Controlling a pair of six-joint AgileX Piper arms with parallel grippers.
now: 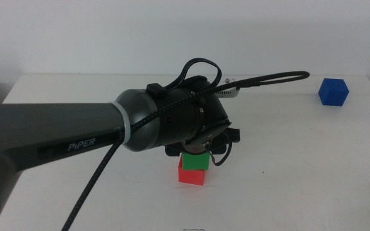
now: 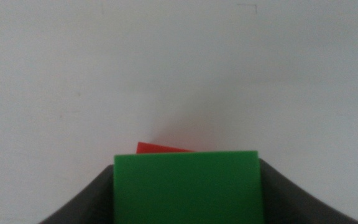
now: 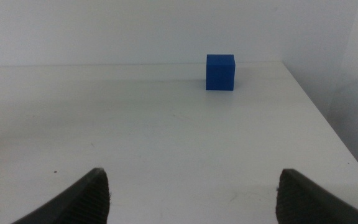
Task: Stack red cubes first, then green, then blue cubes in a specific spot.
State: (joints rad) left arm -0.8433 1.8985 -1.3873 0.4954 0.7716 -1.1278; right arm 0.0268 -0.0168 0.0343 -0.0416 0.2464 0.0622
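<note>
- Setting the green cube (image 1: 194, 160) squarely on the red cube (image 1: 192, 176) is my step now; in the middle view green sits on red near the table's front centre, on the plain white tabletop (image 1: 288, 160).
- My left gripper (image 2: 186, 186) is closed on the green cube, a dark jaw pressing each side; a sliver of red peeks out beyond its far edge in the left wrist view.
- I judge that sliver means a slight offset or twist, so I should square the edges before letting go.
- Release wants a slow, even opening and a straight lift, so the pair does not get nudged.
- My right gripper (image 3: 194, 193) waits with jaws wide apart and empty, facing the blue cube (image 3: 220, 72), which stands alone near the far right corner, well apart from the stack.
</note>
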